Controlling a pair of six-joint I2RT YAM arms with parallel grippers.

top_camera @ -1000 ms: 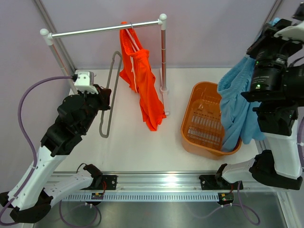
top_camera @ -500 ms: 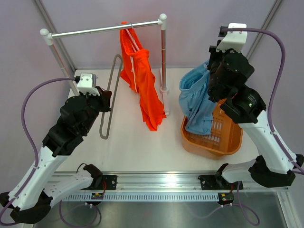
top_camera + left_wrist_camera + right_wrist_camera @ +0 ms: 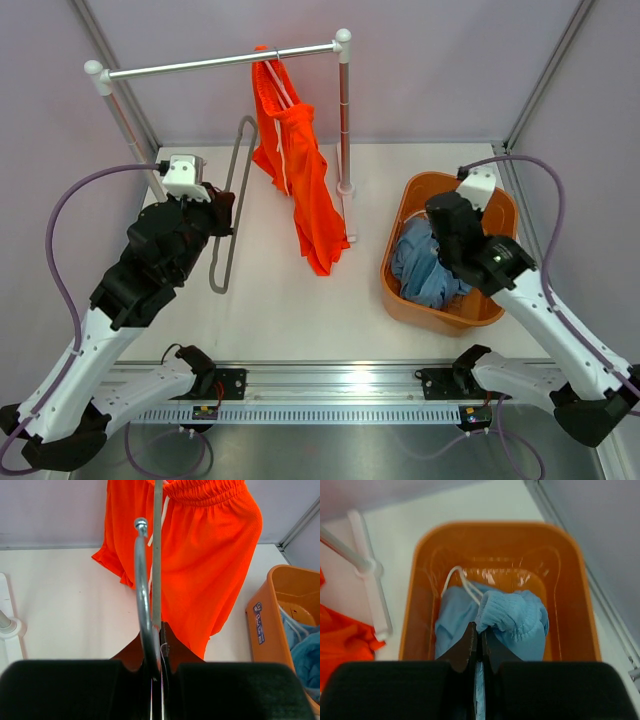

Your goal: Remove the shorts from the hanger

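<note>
My right end effector [image 3: 477, 639] is down inside the orange basket [image 3: 495, 527], its jaws pressed together with a bunched fold of the light blue shorts [image 3: 512, 611] pinched at the tips. From the wrist view I judge the cloth is gripped and not merely touched. The rest of that garment lies heaped on the basket floor, a white cord looping out of it toward the back wall.

My left end effector [image 3: 157, 652] is clamped tight on the bare grey hanger [image 3: 233, 205], whose metal hook [image 3: 142, 580] rises straight up from between the fingers. It holds the hanger above the desk [image 3: 280, 310], between the rack's posts and well apart from the basket.

So I read the step in hand as the drop-off: the blue pair is off its hanger and in the basket, only not let go. The next move calls for parting the right jaws and lifting straight up, watching that no cloth or cord comes along with the fingertips.

After that the orange shorts [image 3: 300, 180] remain — they hang by the waistband from the rail [image 3: 220, 62], white cords trailing down the front, hem just above the desk. I will need a free hand for them, so the empty hanger wants setting down first.
</note>
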